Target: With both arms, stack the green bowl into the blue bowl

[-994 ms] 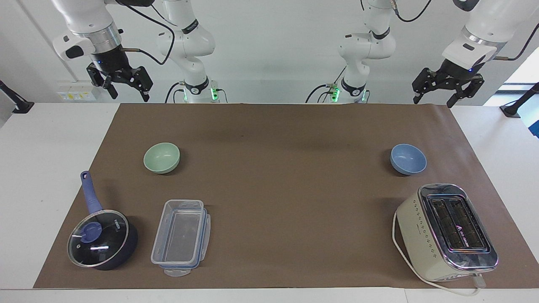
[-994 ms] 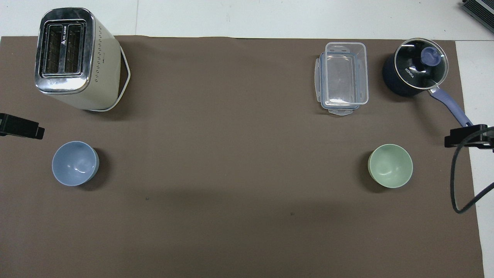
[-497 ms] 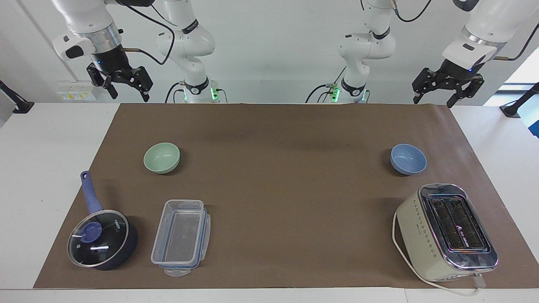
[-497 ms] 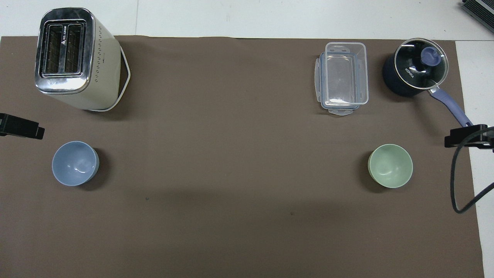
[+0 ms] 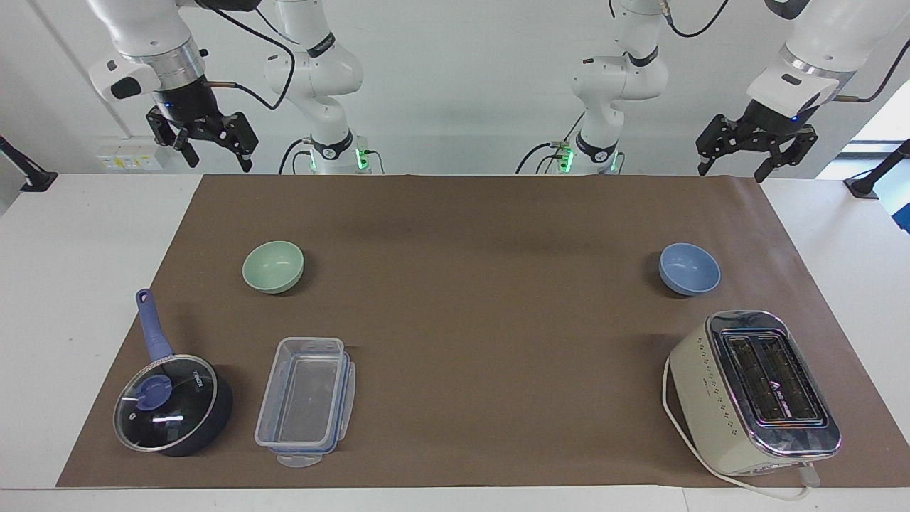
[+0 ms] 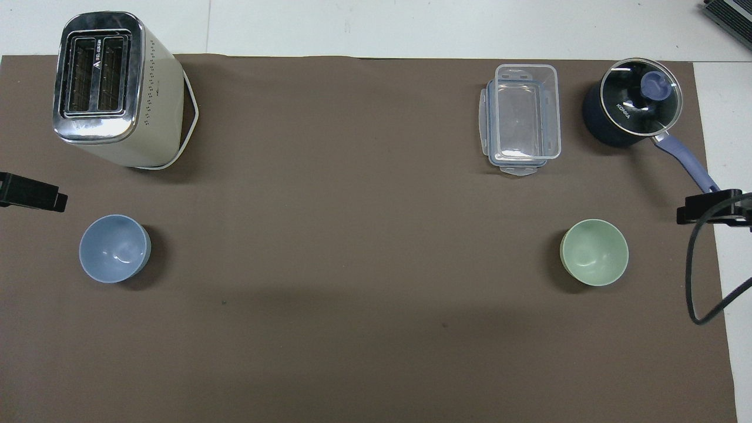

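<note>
The green bowl (image 5: 273, 267) (image 6: 594, 252) stands upright on the brown mat toward the right arm's end of the table. The blue bowl (image 5: 689, 269) (image 6: 114, 248) stands upright toward the left arm's end. Both are empty and far apart. My right gripper (image 5: 217, 160) hangs open and empty, high over its own end of the mat, and only its tip (image 6: 708, 208) shows in the overhead view. My left gripper (image 5: 732, 171) hangs open and empty in the same way, with only its tip (image 6: 32, 197) in the overhead view. Both arms wait.
A cream toaster (image 5: 753, 391) with its cord stands farther from the robots than the blue bowl. A clear plastic container (image 5: 306, 402) and a dark blue saucepan with glass lid (image 5: 170, 405) stand farther from the robots than the green bowl. A black cable (image 6: 699, 282) hangs from the right arm.
</note>
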Tool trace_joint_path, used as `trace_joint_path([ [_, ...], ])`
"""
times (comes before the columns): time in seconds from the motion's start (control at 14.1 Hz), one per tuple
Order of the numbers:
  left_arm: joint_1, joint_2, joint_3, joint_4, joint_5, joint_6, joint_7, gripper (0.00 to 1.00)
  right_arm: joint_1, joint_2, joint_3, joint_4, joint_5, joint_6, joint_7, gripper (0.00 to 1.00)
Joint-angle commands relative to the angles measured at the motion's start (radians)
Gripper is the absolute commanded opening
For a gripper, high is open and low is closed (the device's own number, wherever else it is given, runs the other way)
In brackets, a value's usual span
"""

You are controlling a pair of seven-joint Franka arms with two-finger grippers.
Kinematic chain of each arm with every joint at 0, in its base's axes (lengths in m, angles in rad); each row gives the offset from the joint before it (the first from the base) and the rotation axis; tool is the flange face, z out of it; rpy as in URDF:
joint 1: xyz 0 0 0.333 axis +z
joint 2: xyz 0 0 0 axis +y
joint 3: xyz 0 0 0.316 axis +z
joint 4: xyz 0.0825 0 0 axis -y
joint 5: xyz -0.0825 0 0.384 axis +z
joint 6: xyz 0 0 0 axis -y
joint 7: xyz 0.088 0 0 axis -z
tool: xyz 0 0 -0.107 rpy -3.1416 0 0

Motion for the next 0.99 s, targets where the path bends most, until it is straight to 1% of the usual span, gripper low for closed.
trace_joint_path([
  [0.0,-0.012,-0.024,0.009,-0.028,-0.007,-0.002,-0.013,1.00,-0.014,-0.005,0.008,-0.002,0.002,-0.006,-0.021,1.00],
  [0.64,0.002,-0.032,0.021,-0.045,-0.009,0.025,-0.007,1.00,-0.014,-0.005,0.008,-0.002,0.002,-0.006,-0.021,1.00],
  [0.71,0.013,-0.047,0.021,-0.072,-0.009,0.031,-0.001,1.00,-0.014,-0.005,0.008,-0.002,0.002,-0.006,-0.023,1.00],
  [0.92,0.036,-0.090,0.023,-0.169,-0.009,0.112,0.003,1.00,-0.014,-0.005,0.008,-0.002,0.002,-0.006,-0.021,1.00],
])
